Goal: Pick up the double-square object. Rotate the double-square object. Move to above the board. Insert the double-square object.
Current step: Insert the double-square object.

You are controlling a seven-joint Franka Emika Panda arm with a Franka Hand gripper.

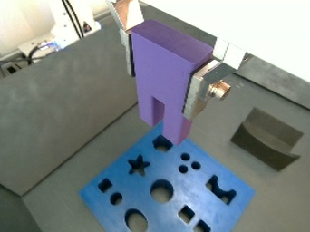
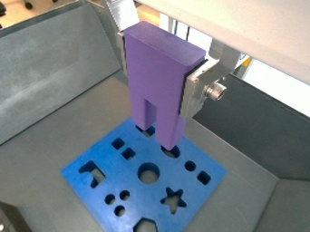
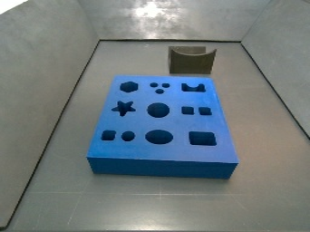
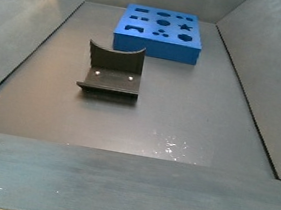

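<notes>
While the gripper (image 1: pixel 173 68) is held high over the blue board (image 1: pixel 115 199), the double-square object (image 1: pixel 168 77) is pinched between its two silver fingers (image 1: pixel 201 91). The claw is closed part way, only as far as the width of the purple block, and the block is the one thing held in it. The same grip is seen in both wrist views, with the block (image 2: pixel 161 82) pressed by a finger plate on each side. The block is kept upright, with its long side pointing down at the board (image 2: pixel 91 177), and this is likely done so that its lower end can be slid straight into a hole. A groove is seen on the lower part of the block, so the bottom end looks like two small squares side by side. The block's upper part sits between the fingers, and the rest of it hangs below them, well above the board and not touching it. In both side views the board (image 3: pixel 145 145) is seen lying flat on the grey floor with nothing in its holes, and the claw and the block are not seen there at all, so they are judged to be up high, out of those pictures. The fixture (image 4: pixel 110 73) is standing on the floor apart from the board (image 4: pixel 160 48), and nothing is resting in it. Which hole fits the block cannot be told for sure.
</notes>
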